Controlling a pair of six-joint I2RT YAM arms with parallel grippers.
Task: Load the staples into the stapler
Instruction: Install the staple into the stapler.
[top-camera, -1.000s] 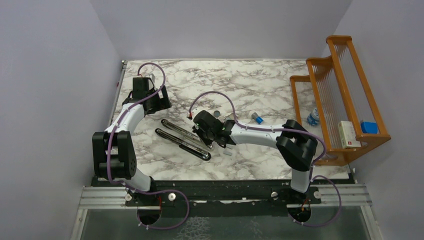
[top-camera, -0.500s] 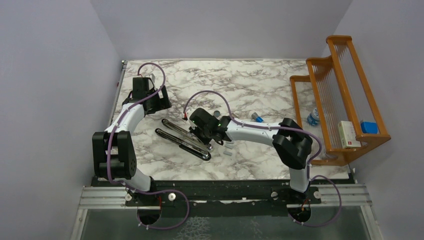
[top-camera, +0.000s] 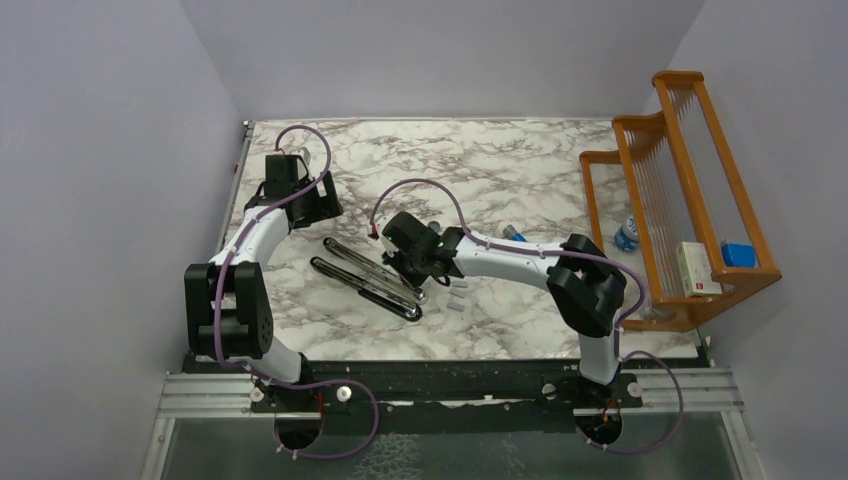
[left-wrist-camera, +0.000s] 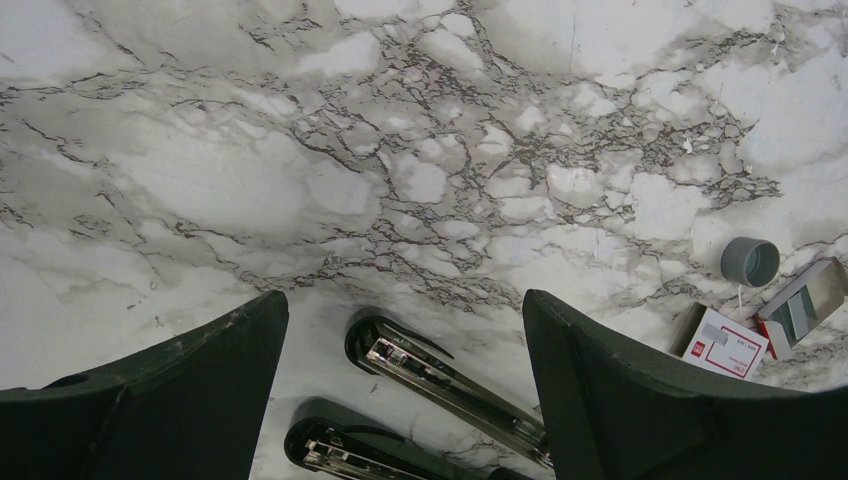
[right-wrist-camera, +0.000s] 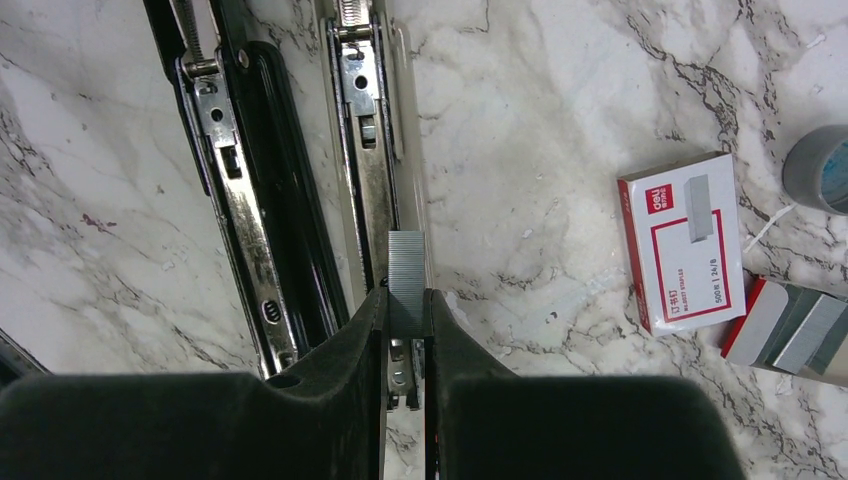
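The white-and-red box (right-wrist-camera: 680, 245) beside you read "deli" and "24/6", while your right gripper (right-wrist-camera: 406, 305) was pinched tight on the staples (right-wrist-camera: 406, 262), a short ribbed grey strip held over the chrome channel of the flat-opened grey stapler (right-wrist-camera: 365, 170), and your left gripper (left-wrist-camera: 400, 300) hung wide open, holding nothing.

staples (right-wrist-camera: 406, 272) half hidden (by jaws), stapler (right-wrist-camera: 362, 170) cropped

Marble table (top-camera: 520, 160). Wooden rack (top-camera: 677, 77) at its right edge holds a white-red carton (top-camera: 697, 268) and a blue block (top-camera: 738, 254). On the tabletop, a small red-white box (right-wrist-camera: 680, 240) lies near a grey cap (right-wrist-camera: 820, 168).
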